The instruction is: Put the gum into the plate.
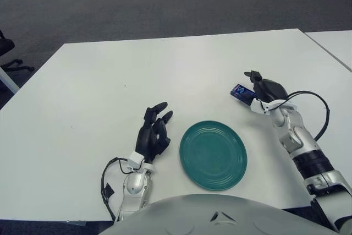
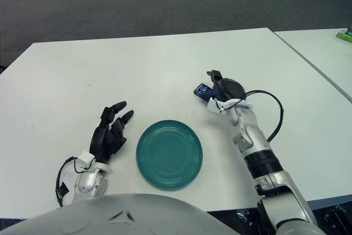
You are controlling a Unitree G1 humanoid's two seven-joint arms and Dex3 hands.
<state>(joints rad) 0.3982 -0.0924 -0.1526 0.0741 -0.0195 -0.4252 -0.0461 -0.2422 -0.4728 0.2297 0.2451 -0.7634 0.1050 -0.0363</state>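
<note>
Reaching past the far-right side of a small blue gum packet [image 1: 240, 92], the dark fingers [image 1: 254, 75] of the right hand [image 1: 265, 88] have one digit projecting beyond it toward the far edge of the table; whether the packet is truly gripped, merely touched or not touched at all cannot be told from either eye view. Gum packet: blue with a pale mark on its upper face, apparently lying on the white table [image 1: 165, 70], its left end exposed and its right end hidden under the hand. Right forearm: silver and white, running from the hand back toward the lower right corner, with a black cable [image 1: 319, 114] looping out beside the wrist. Green plate [image 1: 213, 154]: round, ridged, bare, placed near the front edge of the table, apart from the gum and to its near left. Left hand [image 1: 154, 132]: black, shown just left of the plate, separate from it, fingers loosely extended and pointing away from the robot, holding nothing; a black cable [image 1: 104, 182] loops at its wrist. Surroundings: grey carpet floor [image 1: 137, 4] beyond the table, a second white table [image 1: 335, 45] at the right edge with a narrow gap between, and part of a black chair [image 1: 8, 53] at the far left.
</note>
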